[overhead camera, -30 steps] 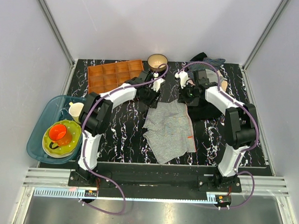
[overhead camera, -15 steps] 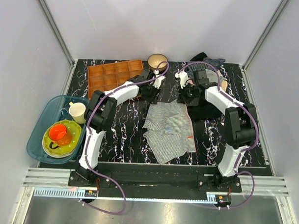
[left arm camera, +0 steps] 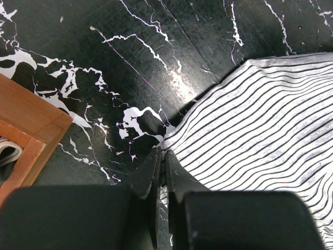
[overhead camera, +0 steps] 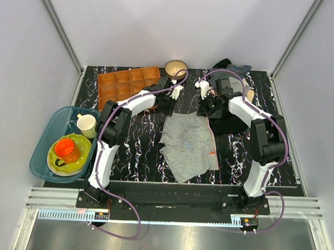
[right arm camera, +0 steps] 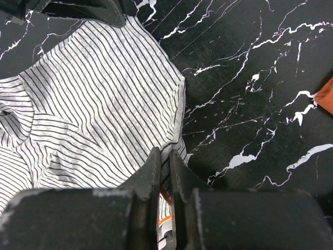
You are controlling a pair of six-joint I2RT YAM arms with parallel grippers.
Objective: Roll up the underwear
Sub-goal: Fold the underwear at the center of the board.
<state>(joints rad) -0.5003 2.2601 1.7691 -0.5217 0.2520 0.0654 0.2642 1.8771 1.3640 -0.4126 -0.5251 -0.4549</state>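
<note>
The underwear (overhead camera: 188,145), white with thin grey pinstripes, lies spread flat on the black marble table, a small orange-red tag (overhead camera: 212,153) at its right edge. My left gripper (overhead camera: 168,109) sits at its far left corner. In the left wrist view the jaws (left arm camera: 162,154) stand nearly together, pinching the corner of the striped cloth (left arm camera: 260,120). My right gripper (overhead camera: 205,111) is at the far right corner. The right wrist view shows it (right arm camera: 162,153) shut on the edge of the cloth (right arm camera: 93,104), with an orange band between the fingers.
A brown compartment tray (overhead camera: 127,84) and a bowl (overhead camera: 175,67) stand behind the left gripper. Black cloth (overhead camera: 230,123) lies under the right arm, a navy striped garment (overhead camera: 235,68) behind it. A teal bin (overhead camera: 45,148) with cup and plates sits at the left.
The left gripper has settled onto the far left corner of the underwear and closed its jaws there. The right gripper has kept its hold and place.
</note>
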